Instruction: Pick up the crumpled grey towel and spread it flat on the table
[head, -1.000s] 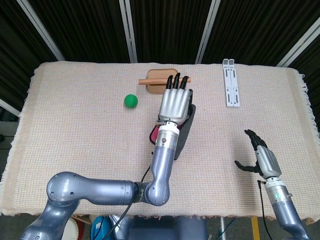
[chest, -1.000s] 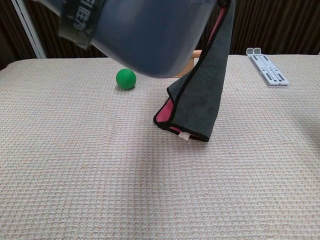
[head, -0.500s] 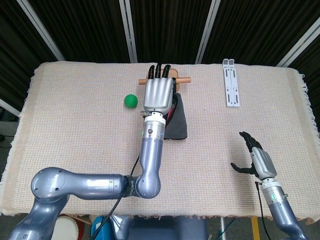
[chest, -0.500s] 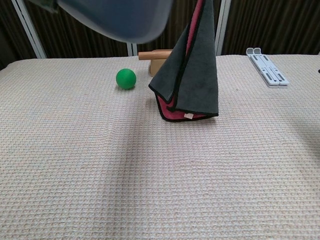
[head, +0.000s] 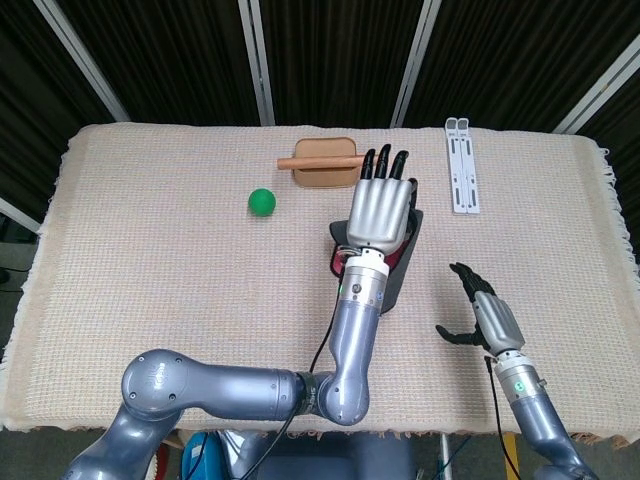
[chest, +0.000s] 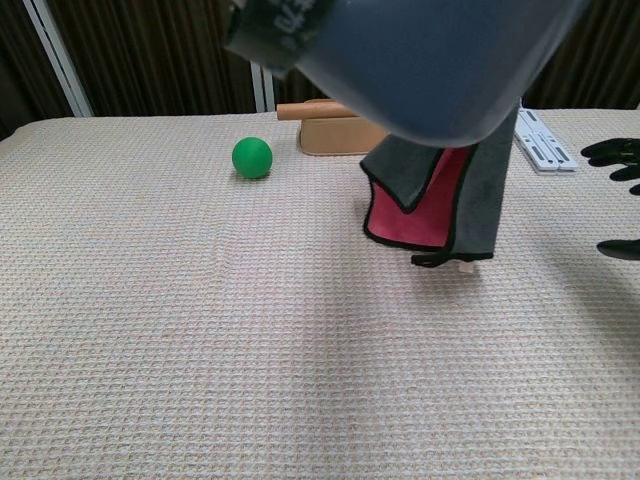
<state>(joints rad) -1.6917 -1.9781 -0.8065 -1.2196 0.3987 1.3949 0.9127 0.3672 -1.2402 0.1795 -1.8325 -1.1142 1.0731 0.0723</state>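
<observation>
My left hand (head: 380, 207) is raised over the middle right of the table and holds the grey towel (head: 400, 263) by its top. The towel (chest: 440, 195) hangs down in folds, grey outside with a black hem and pink inside. Its lower edge is at or just above the table cloth. In the chest view my left forearm (chest: 420, 50) fills the top and hides where the hand grips the towel. My right hand (head: 481, 316) is open, fingers spread, to the right of the towel and apart from it. Its fingertips (chest: 615, 150) show at the right edge.
A green ball (head: 262, 201) lies left of the towel. A wooden block with a stick (head: 322, 162) sits at the back middle. A white rail (head: 461, 165) lies at the back right. The beige table cloth (head: 150, 270) covers the table.
My left hand has swung to the right, carrying the hanging towel with it. My right hand has moved left, closer to the towel.
</observation>
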